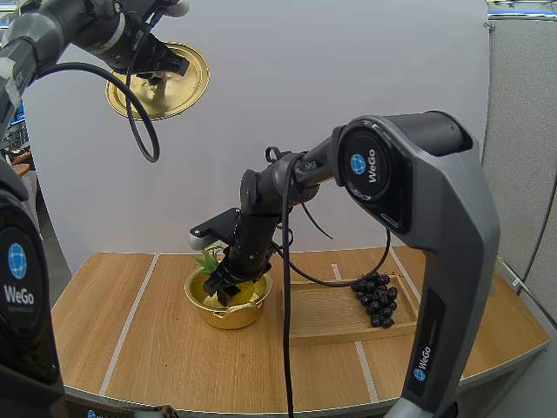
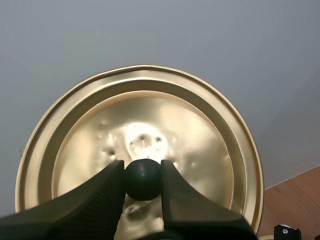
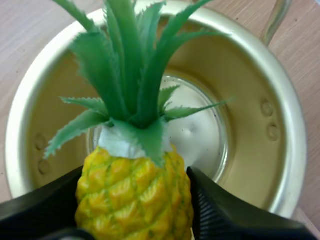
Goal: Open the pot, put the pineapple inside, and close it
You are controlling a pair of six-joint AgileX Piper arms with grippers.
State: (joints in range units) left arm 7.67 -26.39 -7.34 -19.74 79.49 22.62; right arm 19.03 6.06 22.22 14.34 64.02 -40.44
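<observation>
Wooden bench (image 1: 157, 348) carries the open gold pot (image 1: 233, 317), and my right claw (image 1: 228, 290) pinches the pineapple (image 3: 134, 192) by its yellow body at the pot's mouth, while my left claw (image 2: 143, 181) pinches the lid (image 2: 145, 120) by its black knob (image 2: 143, 175), high and well clear. I judge the leafy crown could catch the rim or poke above it, leaving the lid askew. Just beside the pot a wooden tray (image 1: 326, 324) holds grapes (image 1: 376, 300), out of my path; nothing blocks the drop.
</observation>
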